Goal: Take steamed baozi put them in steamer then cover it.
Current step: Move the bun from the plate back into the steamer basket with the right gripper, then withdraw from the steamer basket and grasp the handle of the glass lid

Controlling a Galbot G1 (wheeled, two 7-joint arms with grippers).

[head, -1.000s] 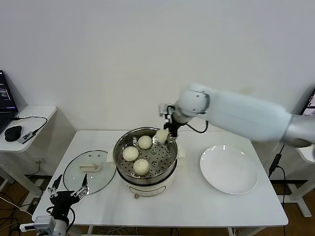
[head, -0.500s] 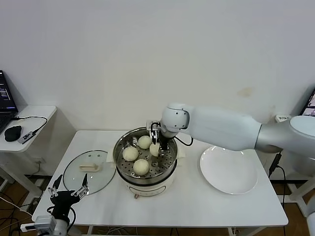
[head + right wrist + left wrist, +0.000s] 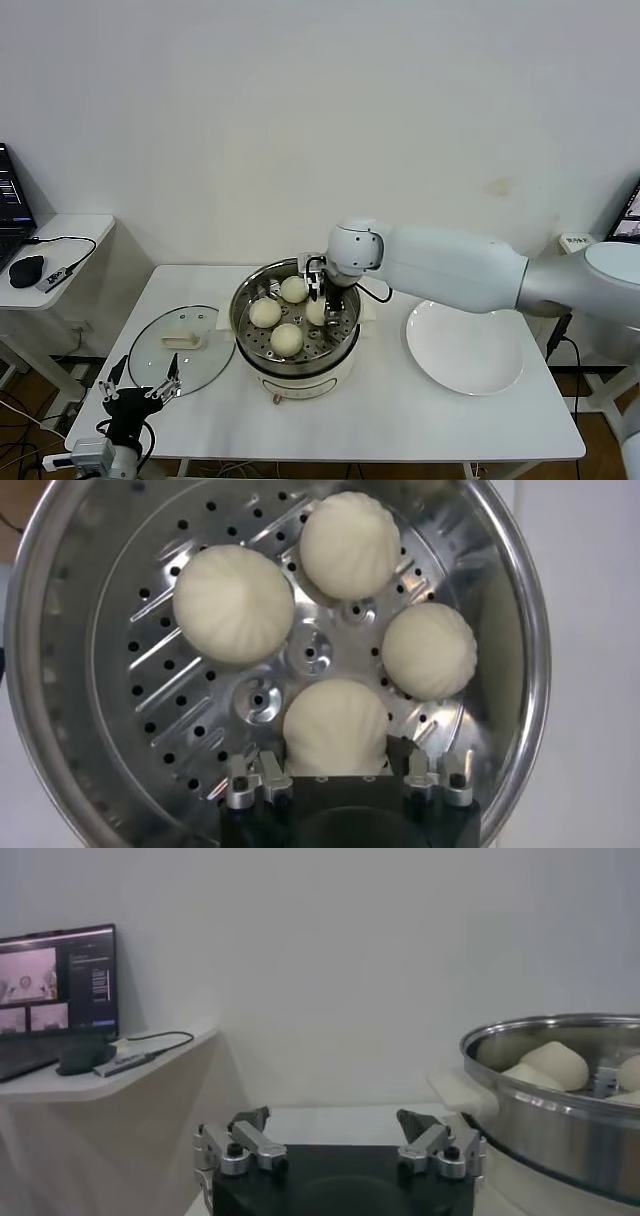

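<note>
cream baozi (image 3: 233, 603), perforated silver steamer (image 3: 130, 690)

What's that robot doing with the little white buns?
It's putting buns into the steamer to cook. The right tool is down inside the pot, with the fourth bun sitting on the holey tray between its spread fingers. All four buns are in now, and the white plate has none left. The glass lid lies on the table beside the pot, not on yet. The left tool waits open near the lid.
</note>
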